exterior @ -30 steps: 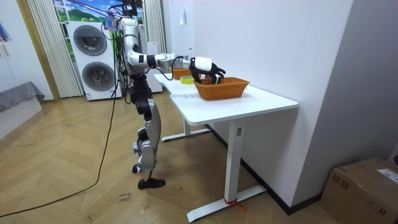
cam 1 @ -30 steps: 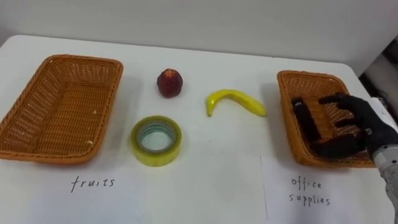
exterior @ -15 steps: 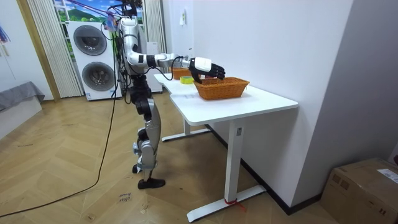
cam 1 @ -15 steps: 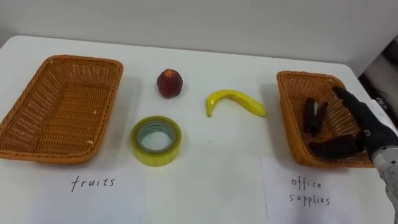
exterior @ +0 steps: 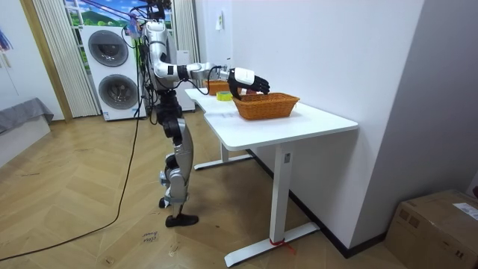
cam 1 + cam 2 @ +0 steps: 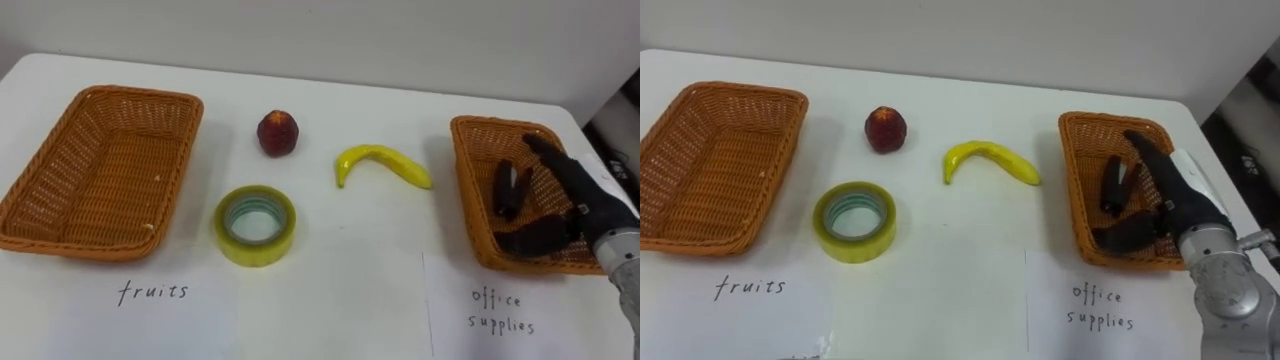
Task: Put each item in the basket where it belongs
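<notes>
My right hand (image 6: 585,203) hovers open over the right wicker basket (image 6: 468,190), its fingers straight above the basket's inside. A dark elongated office item (image 6: 507,189) lies in that basket just left of the fingers, free of the hand. On the white table (image 6: 340,290) lie a red apple (image 6: 277,133), a yellow banana (image 6: 382,163) and a roll of yellow tape (image 6: 255,225). The left wicker basket (image 6: 100,170) holds nothing. In the room view the right hand (image 5: 246,78) reaches over the near basket (image 5: 269,105).
Handwritten paper labels lie in front of the baskets, one for fruits (image 6: 152,292) and one for office supplies (image 6: 503,310). In the room view I stand at the table's long side. Stacked washing machines (image 5: 112,71) are behind me.
A second ago my right hand's fingers were curled on the dark item in the right basket. They have since straightened and let it go, and it now lies in the basket.
</notes>
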You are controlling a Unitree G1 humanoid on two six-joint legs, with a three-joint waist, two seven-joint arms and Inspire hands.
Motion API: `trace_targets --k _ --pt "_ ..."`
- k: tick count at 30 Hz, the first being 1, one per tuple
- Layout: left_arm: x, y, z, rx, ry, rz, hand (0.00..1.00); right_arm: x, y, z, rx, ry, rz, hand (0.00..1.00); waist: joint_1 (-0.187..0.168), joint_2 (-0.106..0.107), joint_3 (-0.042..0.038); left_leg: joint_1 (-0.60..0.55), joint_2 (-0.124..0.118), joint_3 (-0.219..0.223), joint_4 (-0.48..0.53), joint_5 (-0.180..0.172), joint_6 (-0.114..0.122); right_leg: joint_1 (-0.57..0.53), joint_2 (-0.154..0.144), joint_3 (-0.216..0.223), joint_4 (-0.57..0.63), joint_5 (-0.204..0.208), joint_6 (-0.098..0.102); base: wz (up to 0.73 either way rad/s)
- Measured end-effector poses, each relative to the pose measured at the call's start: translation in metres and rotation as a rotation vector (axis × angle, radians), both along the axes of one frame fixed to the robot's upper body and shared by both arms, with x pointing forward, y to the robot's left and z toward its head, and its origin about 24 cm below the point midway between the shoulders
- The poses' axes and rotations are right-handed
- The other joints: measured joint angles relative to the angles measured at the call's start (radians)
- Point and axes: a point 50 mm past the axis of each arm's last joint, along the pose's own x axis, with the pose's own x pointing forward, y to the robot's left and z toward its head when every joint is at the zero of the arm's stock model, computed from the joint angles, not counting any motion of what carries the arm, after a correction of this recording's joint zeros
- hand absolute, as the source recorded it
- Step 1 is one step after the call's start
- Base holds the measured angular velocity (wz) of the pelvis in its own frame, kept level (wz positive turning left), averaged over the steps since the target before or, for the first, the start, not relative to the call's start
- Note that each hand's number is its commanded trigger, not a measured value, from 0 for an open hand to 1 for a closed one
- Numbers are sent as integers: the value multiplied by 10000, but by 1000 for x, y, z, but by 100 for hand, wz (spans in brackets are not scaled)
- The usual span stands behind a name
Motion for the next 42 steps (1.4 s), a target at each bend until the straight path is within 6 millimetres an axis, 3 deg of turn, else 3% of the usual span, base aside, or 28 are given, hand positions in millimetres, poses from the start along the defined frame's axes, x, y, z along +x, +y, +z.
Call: trace_targets --k 15,24,33,42 --pt "0 0 0 -30 -51 59 0 3 4 4 -122 -402 -33 0 17 -33 4 -12 0 11 0 1 0 32 -2 6 25 0 0 0" --pt "2 -1 -1 -272 -144 -11 0 11 7 21 -365 -1440 -85 0 -25 -66 18 -71 1 5 5 1 1 5 -6 8 28 -1 0 0" --pt "-9 0 -2 -285 118 442 0 11 2 66 -1133 -3421 -342 0 -30 -156 32 -96 -7 -27 -1 1 2 6 -4 5 22 -2 2 0" --pt "0 0 -2 -218 -12 352 0 8 12 95 -1115 -4871 -51 0 -37 -129 34 -171 -11 -63 116 0 2 -26 -2 -7 43 -1 1 0"
